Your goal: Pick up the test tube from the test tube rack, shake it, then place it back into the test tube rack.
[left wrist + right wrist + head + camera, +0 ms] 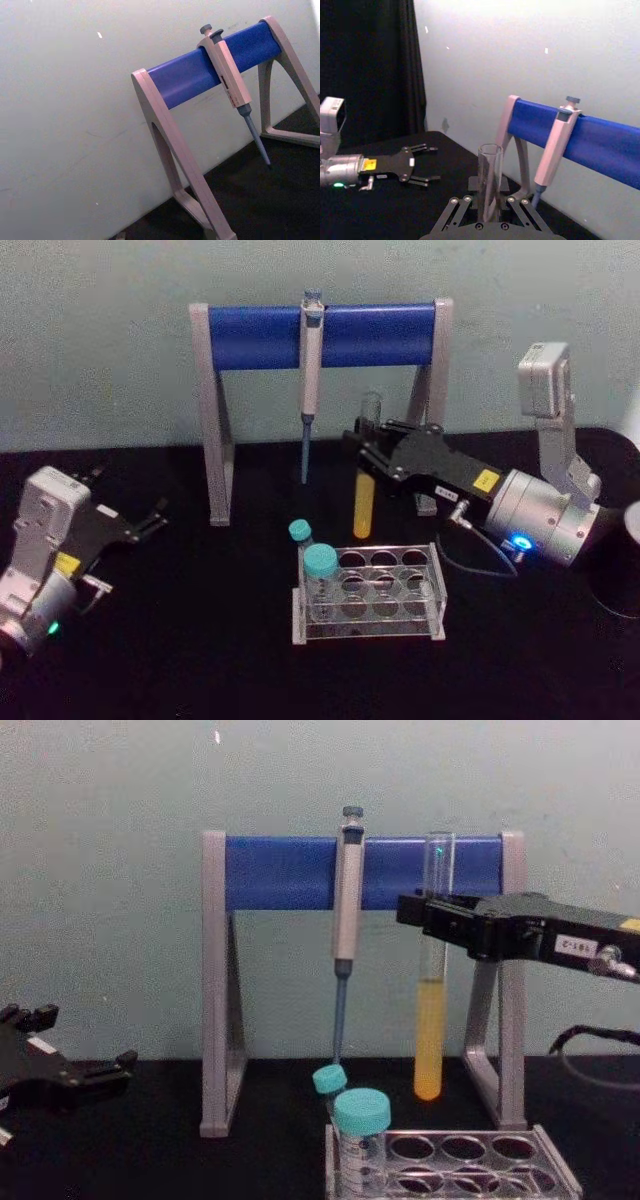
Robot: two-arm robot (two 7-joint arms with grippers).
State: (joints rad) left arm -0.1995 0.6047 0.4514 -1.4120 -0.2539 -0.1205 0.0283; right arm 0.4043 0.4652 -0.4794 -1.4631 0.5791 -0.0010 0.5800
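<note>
My right gripper [368, 448] is shut on the test tube [363, 502], a clear glass tube with yellow liquid in its lower part. The tube hangs upright in the air, just behind and above the test tube rack [368, 631]. From the chest, the test tube [431, 1030] has its rounded bottom above the rack [488, 1151], with the right gripper [432, 917] clamped around its upper half. The right wrist view has the tube's open rim [489, 172] standing between the fingers. My left gripper [152, 519] rests open at the left, away from the rack.
Two teal-capped tubes [320, 565] stand at the rack's left end. Behind is a tall grey stand with a blue crossbar [260, 337], and a pipette [311, 370] hangs from it close to the held tube. The table is black.
</note>
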